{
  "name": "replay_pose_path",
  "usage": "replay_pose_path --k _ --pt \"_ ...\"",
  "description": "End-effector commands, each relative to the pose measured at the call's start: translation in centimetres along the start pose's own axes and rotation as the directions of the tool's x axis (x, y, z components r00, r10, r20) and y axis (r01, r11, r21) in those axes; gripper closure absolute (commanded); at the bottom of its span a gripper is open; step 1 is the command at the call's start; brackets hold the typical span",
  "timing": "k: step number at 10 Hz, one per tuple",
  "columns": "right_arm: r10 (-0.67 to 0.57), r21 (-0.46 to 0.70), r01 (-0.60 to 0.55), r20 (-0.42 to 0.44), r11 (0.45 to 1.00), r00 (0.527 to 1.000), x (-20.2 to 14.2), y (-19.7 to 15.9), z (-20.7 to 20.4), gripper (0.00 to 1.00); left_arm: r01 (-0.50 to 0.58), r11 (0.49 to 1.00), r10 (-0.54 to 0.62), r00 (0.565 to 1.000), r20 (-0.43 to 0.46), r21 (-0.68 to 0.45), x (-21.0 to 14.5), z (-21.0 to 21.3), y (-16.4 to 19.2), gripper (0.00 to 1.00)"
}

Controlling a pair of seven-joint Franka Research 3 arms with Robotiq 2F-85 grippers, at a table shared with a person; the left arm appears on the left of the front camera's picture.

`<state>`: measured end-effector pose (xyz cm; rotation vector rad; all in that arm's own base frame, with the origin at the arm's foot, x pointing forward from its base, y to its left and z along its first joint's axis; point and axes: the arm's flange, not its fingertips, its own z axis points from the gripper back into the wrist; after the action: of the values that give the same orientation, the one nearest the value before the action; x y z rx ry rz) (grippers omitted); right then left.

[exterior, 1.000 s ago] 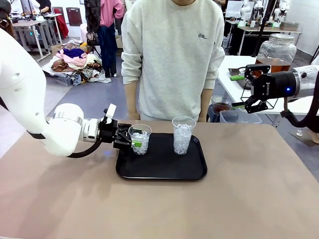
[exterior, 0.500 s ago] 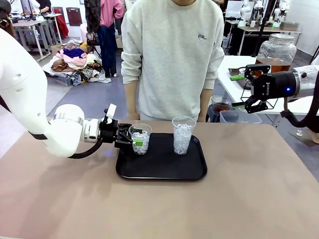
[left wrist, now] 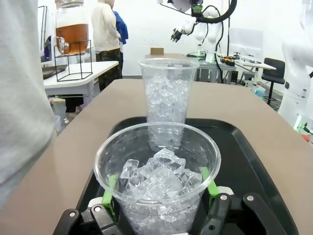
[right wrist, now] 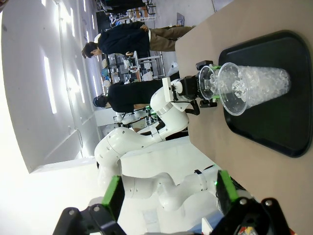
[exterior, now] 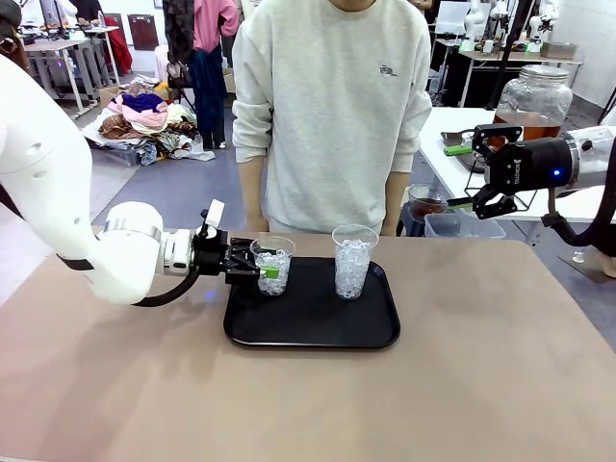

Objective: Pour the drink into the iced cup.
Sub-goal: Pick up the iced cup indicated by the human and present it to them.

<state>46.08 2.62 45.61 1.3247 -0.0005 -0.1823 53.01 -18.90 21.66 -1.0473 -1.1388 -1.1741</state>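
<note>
1. My left gripper (exterior: 262,272) is clamped on the short iced cup (exterior: 273,262). The cup is thin clear plastic, round and tapered, and half full of chunky ice. My green pads press its two sides.
2. That cup is at the left end of a black, round-cornered tray (exterior: 318,332) on the tan table (exterior: 289,414).
3. A taller clear cup (exterior: 353,262), packed with ice, stands near it on the tray, not touching.
4. My right gripper (exterior: 461,177) hangs off the table's right edge, fingers wide, holding nothing.
5. The drink (exterior: 525,123), amber-brown, sits in a round glass jar (exterior: 535,96) with a metal lid, behind my right gripper.
6. A person (exterior: 332,106) in a pale sweatshirt stands at the far edge.
</note>
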Motion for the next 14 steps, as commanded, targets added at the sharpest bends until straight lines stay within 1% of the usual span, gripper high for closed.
replay_pose_path --k 1,3,5,7,8,10,11,12,14 --pt "0.002 0.002 -0.002 0.000 1.000 1.000 0.0 0.2 0.0 0.00 0.029 0.999 -0.031 0.998 0.063 0.022 1.7 -0.3 -0.4 0.20" --pt "0.002 0.002 -0.002 0.000 1.000 1.000 0.0 0.2 0.0 0.00 0.058 0.997 -0.062 0.995 0.079 0.048 5.1 -0.5 0.6 0.20" --pt "0.002 0.002 -0.002 0.000 1.000 1.000 0.0 0.2 0.0 0.00 0.072 0.995 -0.078 0.993 0.084 0.069 9.7 -0.9 2.5 0.20" --pt "0.002 0.002 -0.002 0.000 1.000 1.000 0.0 0.2 0.0 0.00 0.102 0.992 -0.106 0.993 0.049 0.075 14.2 -1.4 4.8 0.20" --pt "0.002 0.002 -0.002 0.000 1.000 1.000 0.0 0.2 0.0 0.00 0.113 0.991 -0.116 0.993 0.038 0.077 15.4 -1.7 5.4 0.20" --pt "0.002 0.002 -0.002 0.000 1.000 1.000 0.0 0.2 0.0 0.00 0.112 0.991 -0.114 0.993 0.034 0.069 16.8 -2.0 6.1 0.20" --pt "0.002 0.002 -0.002 0.000 1.000 1.000 0.0 0.2 0.0 0.00 0.092 0.995 -0.093 0.995 0.044 0.035 16.8 -1.7 5.9 0.20" --pt "0.002 0.002 -0.002 0.000 1.000 1.000 0.0 0.2 0.0 0.00 0.129 0.988 -0.134 0.990 0.047 0.089 16.9 -1.6 5.7 0.20" --pt "0.002 0.002 -0.002 0.000 1.000 1.000 0.0 0.2 0.0 0.00 0.129 0.988 -0.134 0.990 0.047 0.089 16.9 -1.6 5.7 0.20"
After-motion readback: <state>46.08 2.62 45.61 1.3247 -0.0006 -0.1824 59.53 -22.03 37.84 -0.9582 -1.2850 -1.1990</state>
